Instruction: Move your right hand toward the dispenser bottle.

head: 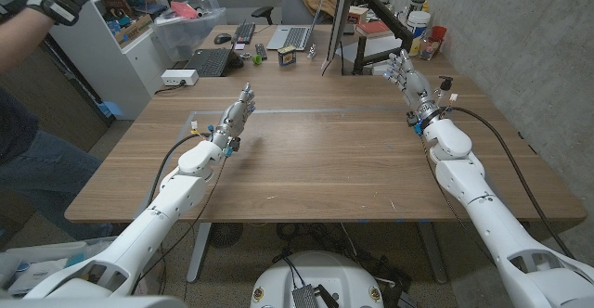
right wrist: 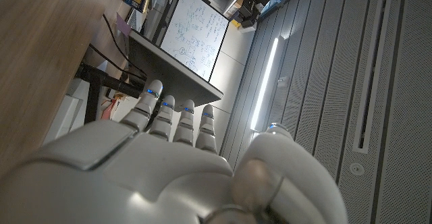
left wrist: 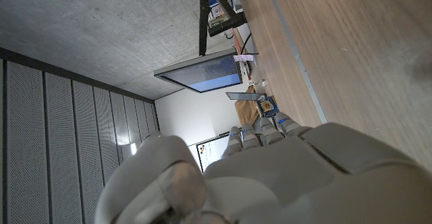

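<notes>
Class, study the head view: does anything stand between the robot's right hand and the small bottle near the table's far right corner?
Nothing visible does. The right hand holds nothing, and the small bottle stands close beside its wrist, toward the wall, with bare table between them. The bottle's details are too small to tell.

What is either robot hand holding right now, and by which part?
Nothing. The left hand and right hand both hang over the wooden table with fingers extended and nothing between them.

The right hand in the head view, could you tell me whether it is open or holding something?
Open. The right hand is raised over the table's far right corner with fingers extended and nothing between them; the right wrist view also shows straight, empty fingers.
</notes>
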